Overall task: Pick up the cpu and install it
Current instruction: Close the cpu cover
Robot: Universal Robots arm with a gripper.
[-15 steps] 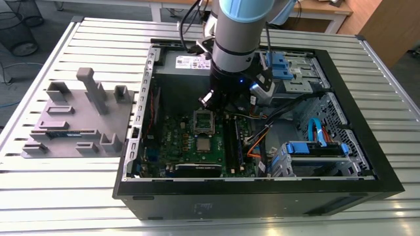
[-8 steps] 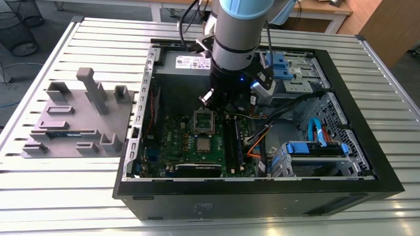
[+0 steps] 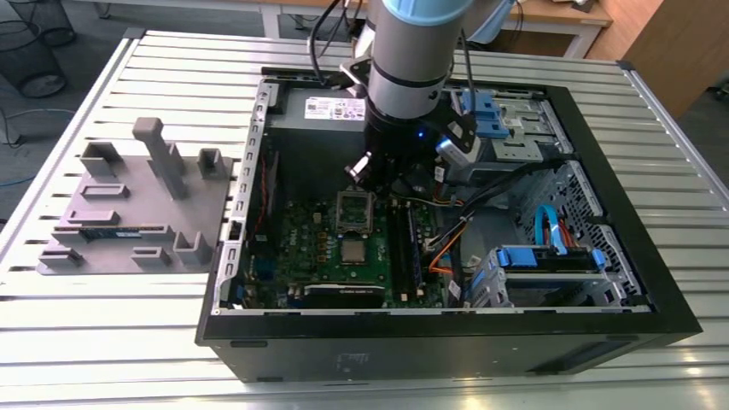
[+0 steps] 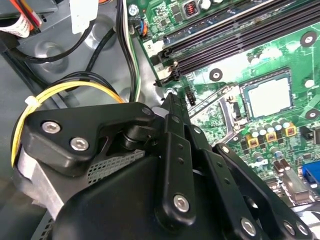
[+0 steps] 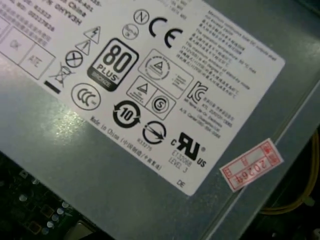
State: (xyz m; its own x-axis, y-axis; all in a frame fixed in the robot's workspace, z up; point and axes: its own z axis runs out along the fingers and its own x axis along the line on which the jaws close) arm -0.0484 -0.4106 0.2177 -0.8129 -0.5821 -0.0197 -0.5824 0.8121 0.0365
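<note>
Slatted metal table [image 3: 137, 342] carries an open black computer case [image 3: 456, 350]. Inside, the small square silver-topped cpu [image 3: 355, 250] lies flat on the green motherboard [image 3: 302, 248], just below the black gripper [image 3: 387, 181]. The gripper is closed. The chip is probably light, stiff and fragile underneath, so it is best held by 2 opposite edges.

Cpu [image 4: 270, 95]: smooth silver metal top, dull sheen. Tray [image 3: 137, 201]: matt grey plastic. Table [image 3: 114, 333]: ribbed pale metal, satin. Case [image 3: 456, 354]: matt black. Power supply [image 5: 100, 165]: grey sheet metal; label [image 5: 165, 75] smooth white paper.
</note>
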